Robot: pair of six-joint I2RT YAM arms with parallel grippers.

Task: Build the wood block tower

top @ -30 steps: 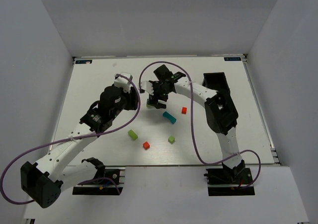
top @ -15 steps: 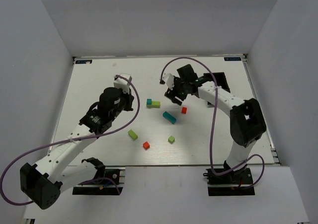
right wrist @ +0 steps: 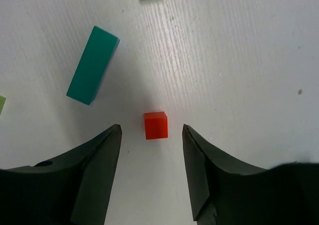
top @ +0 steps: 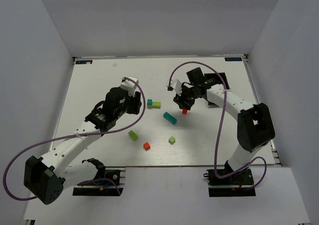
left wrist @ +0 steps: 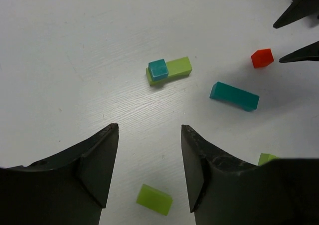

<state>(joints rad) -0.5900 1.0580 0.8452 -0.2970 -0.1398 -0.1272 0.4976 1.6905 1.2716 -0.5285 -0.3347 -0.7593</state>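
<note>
A small teal cube (top: pixel 149 102) sits on one end of a lime bar (top: pixel 156 105); both also show in the left wrist view, the cube (left wrist: pixel 158 69) on the bar (left wrist: pixel 177 66). A teal bar (top: pixel 170 117) lies flat to the right. My right gripper (top: pixel 182 104) is open and empty, its jaws above a red cube (right wrist: pixel 156 125) on the table, without touching it. My left gripper (top: pixel 136 104) is open and empty, just left of the stack, above a lime block (left wrist: pixel 154 199). No yellow piece shows.
A second red cube (top: pixel 146 145), a lime cube (top: pixel 172 140) and the lime block (top: pixel 133 134) lie toward the near edge. A black object (top: pixel 221 78) stands behind the right arm. Purple cables loop over both arms. Grey walls close in the white table (top: pixel 99 80).
My right gripper has left the lime bar, where the teal cube now rests, and moved right over the red cube. My left gripper has barely moved.
</note>
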